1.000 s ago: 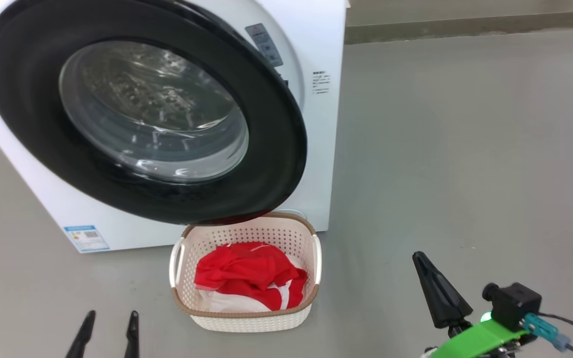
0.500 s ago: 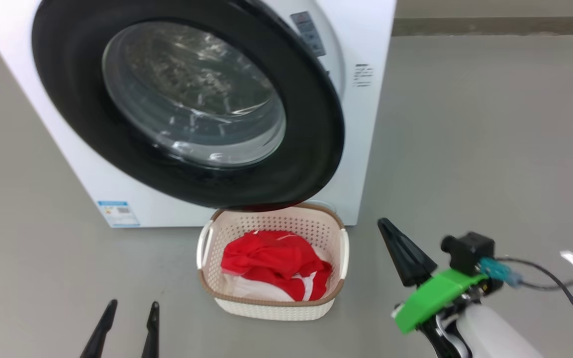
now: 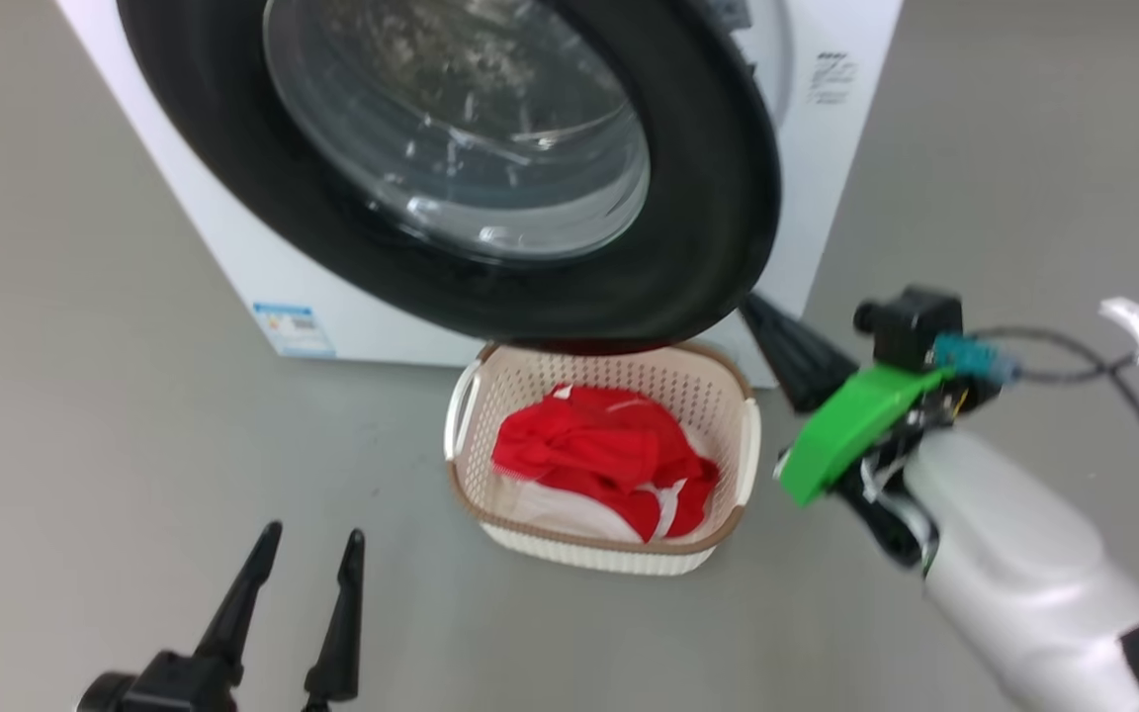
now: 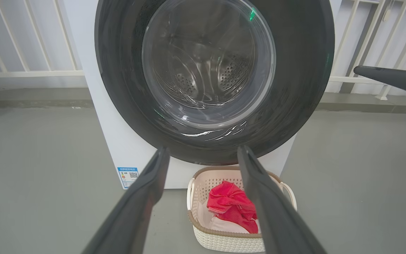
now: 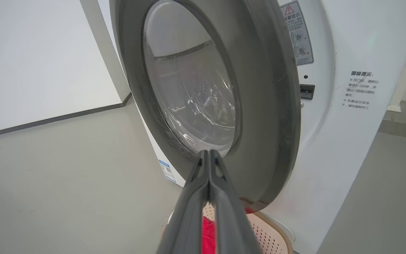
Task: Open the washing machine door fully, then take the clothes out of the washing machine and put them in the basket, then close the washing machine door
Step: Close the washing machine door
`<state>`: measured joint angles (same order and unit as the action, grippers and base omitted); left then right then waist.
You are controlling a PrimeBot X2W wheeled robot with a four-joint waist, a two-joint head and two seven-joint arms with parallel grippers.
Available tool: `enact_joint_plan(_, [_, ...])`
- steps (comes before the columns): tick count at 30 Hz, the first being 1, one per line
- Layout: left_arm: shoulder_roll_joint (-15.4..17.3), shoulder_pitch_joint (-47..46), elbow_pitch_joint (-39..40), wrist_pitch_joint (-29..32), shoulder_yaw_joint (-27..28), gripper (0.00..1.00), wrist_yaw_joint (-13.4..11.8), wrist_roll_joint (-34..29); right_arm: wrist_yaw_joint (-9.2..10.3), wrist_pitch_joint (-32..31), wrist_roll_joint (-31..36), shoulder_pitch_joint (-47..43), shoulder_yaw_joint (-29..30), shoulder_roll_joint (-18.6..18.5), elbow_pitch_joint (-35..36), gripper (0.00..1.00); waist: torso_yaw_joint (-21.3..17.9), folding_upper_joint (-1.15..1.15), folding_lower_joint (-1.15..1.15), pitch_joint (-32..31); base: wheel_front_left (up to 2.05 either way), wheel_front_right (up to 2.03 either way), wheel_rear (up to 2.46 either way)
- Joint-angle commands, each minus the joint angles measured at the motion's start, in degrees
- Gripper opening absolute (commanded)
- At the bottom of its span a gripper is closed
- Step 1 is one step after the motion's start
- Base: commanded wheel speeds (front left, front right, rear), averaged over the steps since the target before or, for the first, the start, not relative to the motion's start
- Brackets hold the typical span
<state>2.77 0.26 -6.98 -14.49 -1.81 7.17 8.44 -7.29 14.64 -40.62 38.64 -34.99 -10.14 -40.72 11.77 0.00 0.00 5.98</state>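
Both claws empty: right claw [image 3: 760, 316] clenched, now nearer washing machine door [image 3: 713, 198]; left claw [image 3: 314, 535] spread.

The door [image 3: 708, 198] hangs ajar across the upper middle, barring my way into the washing machine [image 3: 817, 198] and overhanging the far rim of the basket [image 3: 629, 376]. I see open floor [image 3: 134, 415] at left and lower middle. My right gripper [image 3: 762, 316] sits just beside the door's lower right edge.
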Motion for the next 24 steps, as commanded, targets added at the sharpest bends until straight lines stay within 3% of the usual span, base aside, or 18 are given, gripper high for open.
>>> enact_joint_plan(1, [0.43, -2.60, 1.06, -0.51, 1.47, 1.00, 0.31, 0.42, -0.20, 0.36, -1.20, 2.63, -1.39, -0.23, 0.43, 0.00, 2.20, 0.00, 0.00, 2.68, 0.00, 0.00, 0.00])
enact_joint_plan(24, [0.47, -12.61, -0.06, -0.51, -3.62, 1.00, 0.32, 5.24, -0.20, 0.36, -10.63, 28.23, -13.43, -11.50, -4.32, 0.00, 8.16, 0.00, 0.00, 17.42, 0.00, 0.00, 0.00])
